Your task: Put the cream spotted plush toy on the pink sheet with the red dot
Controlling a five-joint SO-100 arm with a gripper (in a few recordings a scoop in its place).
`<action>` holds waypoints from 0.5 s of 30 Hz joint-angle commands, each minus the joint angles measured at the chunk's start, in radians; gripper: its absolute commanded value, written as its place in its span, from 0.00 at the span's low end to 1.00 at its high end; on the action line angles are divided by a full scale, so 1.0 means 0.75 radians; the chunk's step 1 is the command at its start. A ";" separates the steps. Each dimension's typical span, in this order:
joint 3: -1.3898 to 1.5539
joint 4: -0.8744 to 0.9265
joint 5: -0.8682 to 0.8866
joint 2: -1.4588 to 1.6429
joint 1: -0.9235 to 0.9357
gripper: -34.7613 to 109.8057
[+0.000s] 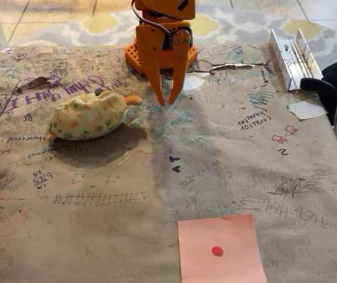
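Observation:
The cream spotted plush toy (90, 115) lies on its side on the left part of the table, with green and orange spots, an orange nub and a white tag at its right end. My orange gripper (166, 101) hangs just to the right of it, fingers pointing down and spread, open with nothing between them. It is apart from the toy. The pink sheet with the red dot (220, 250) lies flat at the near edge, right of centre, far from both toy and gripper.
The table (156, 188) is covered in brown paper full of scribbles. A metal hinged bracket (291, 56) sits at the back right, a white paper scrap (306, 109) below it. A dark object and chair edge stand at the right border.

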 commanded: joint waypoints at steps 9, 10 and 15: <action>0.006 0.002 0.033 0.014 0.047 0.24; 0.006 0.002 0.037 0.014 0.047 0.24; 0.006 0.002 0.043 0.012 0.002 0.24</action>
